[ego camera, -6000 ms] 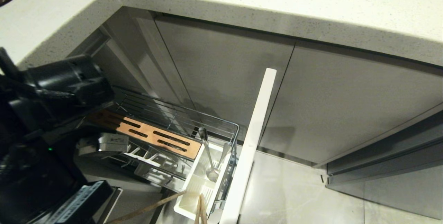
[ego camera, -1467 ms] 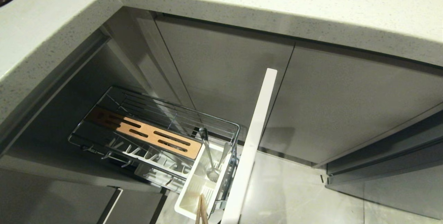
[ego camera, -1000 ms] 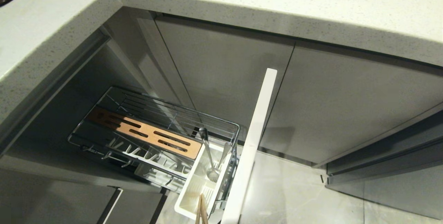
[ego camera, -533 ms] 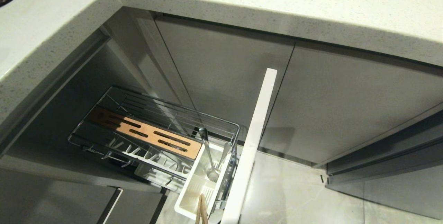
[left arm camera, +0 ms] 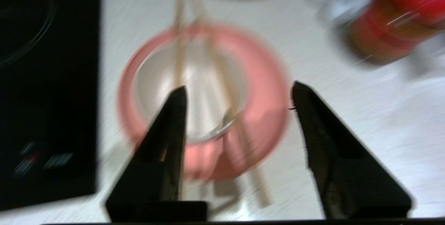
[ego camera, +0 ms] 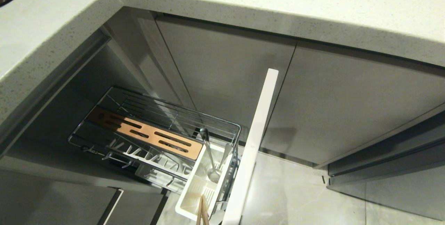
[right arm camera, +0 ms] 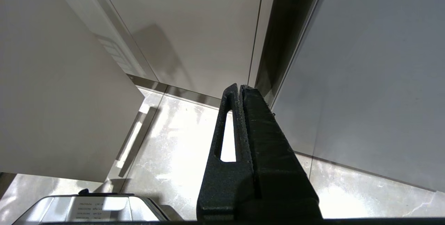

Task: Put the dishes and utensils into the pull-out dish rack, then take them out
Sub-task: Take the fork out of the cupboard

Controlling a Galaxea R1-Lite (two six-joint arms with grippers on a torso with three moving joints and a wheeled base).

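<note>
In the head view you see the pale speckled desk (ego camera: 243, 6) across the top of the frame, grey cabinet doors (ego camera: 347, 103) under it, and the pull-out dish rack (ego camera: 153, 131) drawn out at the lower left, its pale drawer front (ego camera: 253, 141) running as a slanted strip through the lower centre. The wooden plate-holder strip (ego camera: 146, 134) lies along the rack with no dish in it. The white caddy (ego camera: 201, 183) at the lower centre holds silver utensils (ego camera: 208, 155), and the tips of wooden chopsticks (ego camera: 201, 211) show at the bottom edge. No arm is in this view. In the left wrist view your left gripper (left arm camera: 238, 89) hangs over the desk with its fingers (left arm camera: 167, 141) spread apart and holding nothing; between them, at the centre of the frame, is the pink plate (left arm camera: 267, 113) with the off-white bowl (left arm camera: 156, 79) on it, and a second pair of chopsticks (left arm camera: 222, 79) lies across both, all blurred. A red jar (left arm camera: 393, 19) is at the upper right, a black cooktop (left arm camera: 48, 79) at the left. In the right wrist view your right gripper (right arm camera: 240, 89) points toward the floor (right arm camera: 180, 148) with its fingers pressed together, empty.
</note>
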